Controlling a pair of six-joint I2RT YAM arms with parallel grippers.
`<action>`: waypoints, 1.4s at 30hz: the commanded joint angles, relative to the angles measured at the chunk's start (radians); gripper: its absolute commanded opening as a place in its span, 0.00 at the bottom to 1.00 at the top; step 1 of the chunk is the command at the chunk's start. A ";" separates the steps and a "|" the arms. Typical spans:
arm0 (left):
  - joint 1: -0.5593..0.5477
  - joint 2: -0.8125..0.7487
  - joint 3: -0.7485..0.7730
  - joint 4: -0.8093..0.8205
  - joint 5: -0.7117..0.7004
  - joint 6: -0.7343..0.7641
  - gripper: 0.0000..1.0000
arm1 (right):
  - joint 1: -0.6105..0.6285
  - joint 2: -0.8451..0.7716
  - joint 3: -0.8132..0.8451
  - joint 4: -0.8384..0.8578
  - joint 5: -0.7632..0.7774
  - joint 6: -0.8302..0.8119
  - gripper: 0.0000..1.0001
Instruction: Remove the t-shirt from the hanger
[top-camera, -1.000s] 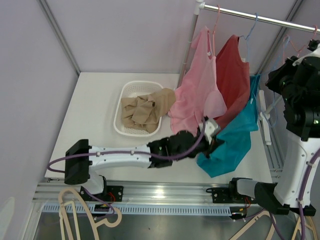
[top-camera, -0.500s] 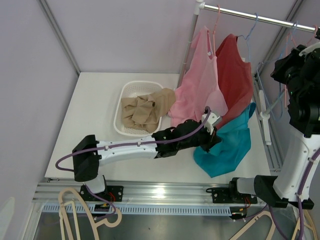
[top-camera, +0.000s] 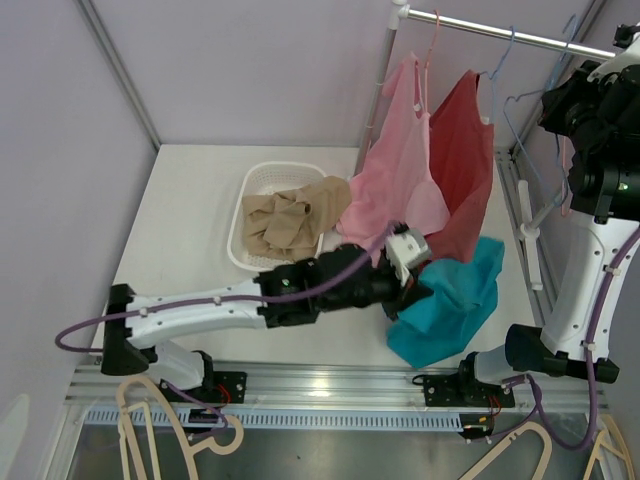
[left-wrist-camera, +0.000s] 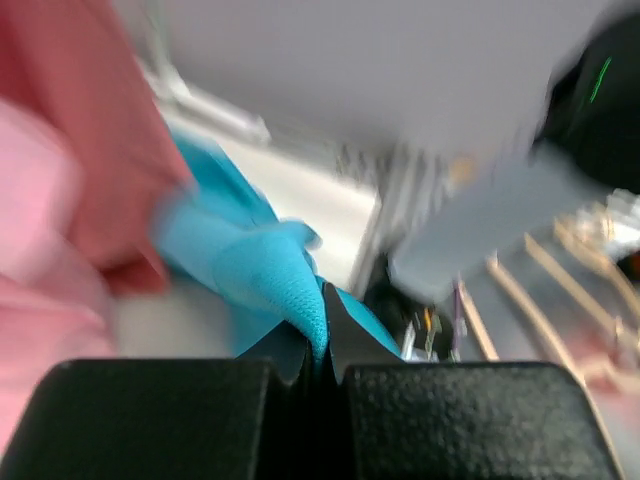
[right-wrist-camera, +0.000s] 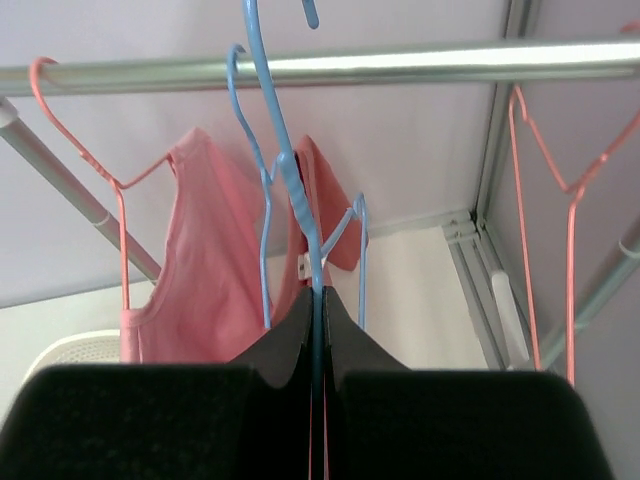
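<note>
- Left arm (top-camera: 200, 305) stretched from the near-left base across the table (top-camera: 190, 230) towards the right
- Left gripper (top-camera: 412, 290) high over the table, jaws pressed together and pinching a fold of the teal t-shirt (top-camera: 455, 305)
- In the left wrist view, a ridge of teal cloth rising straight out from between the black fingers (left-wrist-camera: 160, 420), the rest blurred
- Bulk of the t-shirt hanging in the air just right of that gripper and touching it, towards the near-right edge
- T-shirt off its hanger, with its upper edge close under the hem of the red garment (top-camera: 465, 170)
- Farther back on the left, a white basket (top-camera: 262, 170) with a crumpled beige garment (top-camera: 285, 220) spilling over its right rim
- Behind the left gripper, a pink garment (top-camera: 395, 180) and the red one side by side, both hanging from the rail (top-camera: 480, 28)
- Farthest and highest, at the right end of the rail, the right gripper (right-wrist-camera: 318, 300), jaws clamped tight on the wire of a blue hanger (right-wrist-camera: 285, 170)
- Held hanger raised near the rail, well apart from the teal t-shirt held up by the left gripper
</note>
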 joint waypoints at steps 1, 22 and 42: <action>0.124 -0.112 0.177 -0.095 0.021 0.068 0.01 | -0.031 -0.006 0.001 0.148 -0.095 -0.042 0.00; 0.842 0.171 0.857 -0.062 0.308 -0.114 0.01 | -0.177 0.144 0.033 0.245 -0.299 0.006 0.00; 1.204 0.235 0.930 -0.110 0.400 -0.271 0.01 | -0.178 0.097 -0.209 0.267 -0.214 -0.036 0.00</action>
